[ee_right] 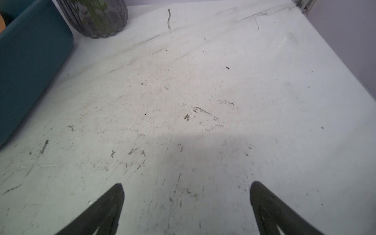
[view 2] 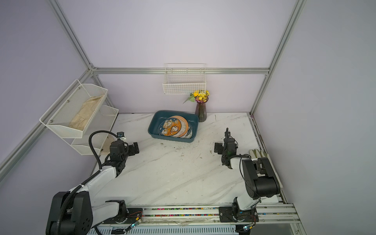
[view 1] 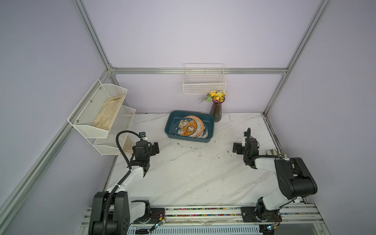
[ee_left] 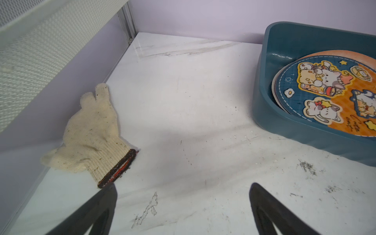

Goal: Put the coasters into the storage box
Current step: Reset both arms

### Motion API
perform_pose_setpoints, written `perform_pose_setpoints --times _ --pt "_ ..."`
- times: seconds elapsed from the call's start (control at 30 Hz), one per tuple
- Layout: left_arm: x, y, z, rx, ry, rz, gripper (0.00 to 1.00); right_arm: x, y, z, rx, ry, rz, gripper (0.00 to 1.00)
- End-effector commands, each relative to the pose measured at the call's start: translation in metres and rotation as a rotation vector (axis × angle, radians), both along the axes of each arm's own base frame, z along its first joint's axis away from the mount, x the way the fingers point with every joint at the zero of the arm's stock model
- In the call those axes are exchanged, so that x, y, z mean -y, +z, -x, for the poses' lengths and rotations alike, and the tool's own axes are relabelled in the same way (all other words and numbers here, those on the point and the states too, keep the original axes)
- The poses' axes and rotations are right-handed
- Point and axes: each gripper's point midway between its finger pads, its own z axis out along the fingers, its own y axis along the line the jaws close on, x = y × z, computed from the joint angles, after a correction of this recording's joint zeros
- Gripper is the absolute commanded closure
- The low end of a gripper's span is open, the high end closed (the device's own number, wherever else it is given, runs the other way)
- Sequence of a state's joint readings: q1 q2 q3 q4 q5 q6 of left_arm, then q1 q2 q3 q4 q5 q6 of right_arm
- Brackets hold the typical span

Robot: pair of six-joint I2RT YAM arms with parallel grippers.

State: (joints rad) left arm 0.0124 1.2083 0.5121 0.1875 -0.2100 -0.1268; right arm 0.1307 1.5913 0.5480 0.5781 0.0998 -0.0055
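Observation:
The dark teal storage box (view 1: 169, 122) (view 2: 153, 123) sits at the back middle of the marble table. Inside it lies a stack of round coasters (view 1: 188, 126) (view 2: 173, 127), the top one blue and orange with cartoon cats. The left wrist view shows the box (ee_left: 264, 114) and the top coaster (ee_left: 325, 95) lying inside it. My left gripper (view 1: 156, 148) (ee_left: 183, 189) hovers open over bare table, left of the box and nearer the front. My right gripper (view 1: 236, 148) (ee_right: 186, 188) is open too, to the right of the box (ee_right: 30, 67), with nothing between its fingers.
A dark glass vase (view 1: 216, 110) (ee_right: 97, 18) of yellow flowers stands just right of the box. A white wire basket (view 1: 204, 83) hangs on the back wall. A white mesh tiered shelf (view 1: 101, 114) holds cloth at left. A cream work glove (ee_left: 93, 134) lies under it.

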Motion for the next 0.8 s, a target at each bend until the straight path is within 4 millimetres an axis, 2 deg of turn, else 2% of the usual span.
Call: perform_pose_setpoints --times 0.0,0.2,0.43,0.53,0.57,0.77 --pt "0.0 0.006 -0.004 0.104 -0.034 -0.035 0.0 0.009 0.026 -0.014 0.162 -0.013 0.039 0.02" --pt "0.003 0.008 -0.009 0.194 -0.071 -0.025 0.0 0.012 0.019 -0.014 0.191 -0.01 0.041 0.02" --pt "0.003 0.01 -0.027 0.245 -0.092 -0.033 0.0 0.016 0.007 -0.012 0.216 -0.027 0.043 0.02" --pt "-0.002 0.004 -0.032 0.245 -0.082 -0.014 0.0 0.017 0.003 -0.011 0.21 -0.032 0.046 0.03" --pt "-0.002 -0.004 -0.032 0.231 -0.078 -0.01 0.0 0.016 0.001 -0.012 0.209 -0.025 0.048 0.03" --pt "-0.003 -0.009 -0.035 0.231 -0.078 -0.007 0.0 0.019 -0.003 -0.015 0.194 -0.046 0.055 0.03"
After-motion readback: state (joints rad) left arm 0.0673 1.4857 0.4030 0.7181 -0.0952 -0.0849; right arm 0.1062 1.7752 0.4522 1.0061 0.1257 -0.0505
